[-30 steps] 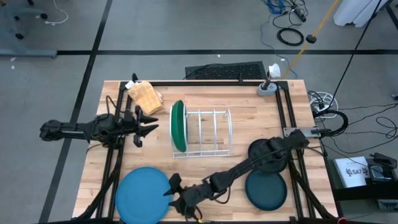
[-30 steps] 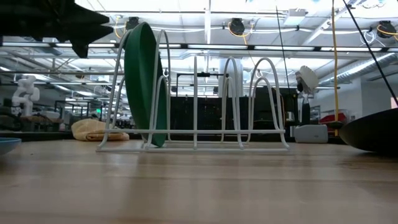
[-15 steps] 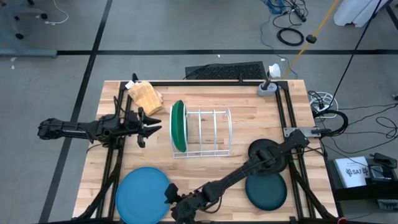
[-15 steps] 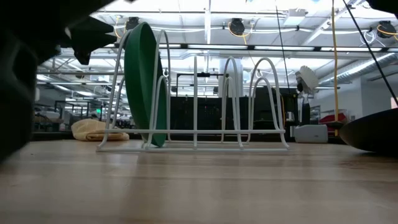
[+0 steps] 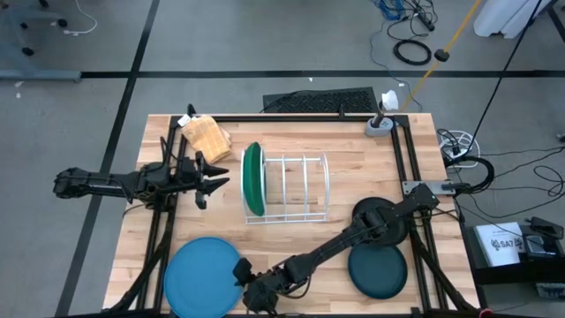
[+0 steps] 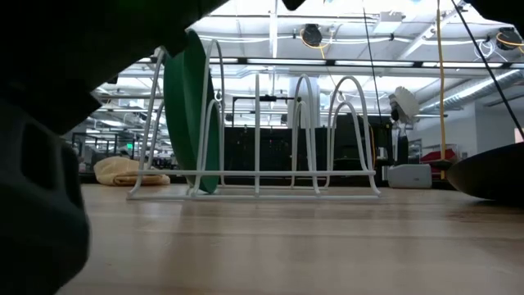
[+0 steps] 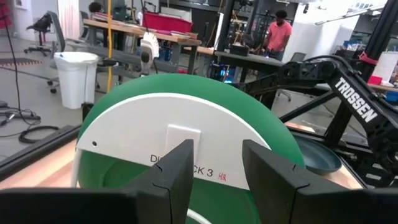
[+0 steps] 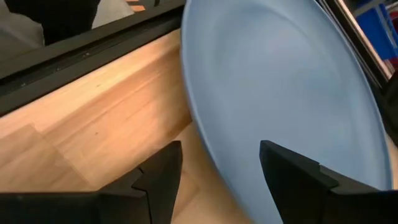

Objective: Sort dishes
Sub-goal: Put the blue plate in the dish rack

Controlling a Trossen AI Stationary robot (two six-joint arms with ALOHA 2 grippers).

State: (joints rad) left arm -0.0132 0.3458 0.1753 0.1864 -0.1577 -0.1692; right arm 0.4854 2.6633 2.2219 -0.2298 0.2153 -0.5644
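Workshop floor, grey, with cables and taped lines around a wooden counter (image 5: 353,177) framed by dark rails.

White wire rack (image 5: 296,187) near the counter's middle. Large green plate (image 5: 253,179) stands on edge in the rack's leftmost slot; in the low view the same plate (image 6: 190,106) is upright against the wire loops. Remaining slots hold nothing visible.

Light-blue plate (image 5: 199,274) lies flat at the front left of the counter. Dark-teal plate (image 5: 378,269) lies flat at the front right, near the right arm's base. Black plate (image 6: 491,174) shows only as a dark rim at the right edge of the low view. Tan woven object (image 5: 205,135) at the back left corner.

Right gripper (image 5: 245,281) is low at the front edge, just beside the light-blue plate's right rim. Its wrist view shows both fingers spread, the plate (image 8: 292,93) filling the space ahead and its rim lying between the fingers; contact cannot be told. A dark arm mass blocks the left part of the low view.

Left gripper (image 5: 214,179) is at the left side of the counter, pointing at the green plate and clear of it. Its wrist view shows fingers apart, holding nothing, with the green plate (image 7: 261,124) and the rack's white end panel straight ahead. A person in a red shirt (image 7: 278,34) stands in the room behind.
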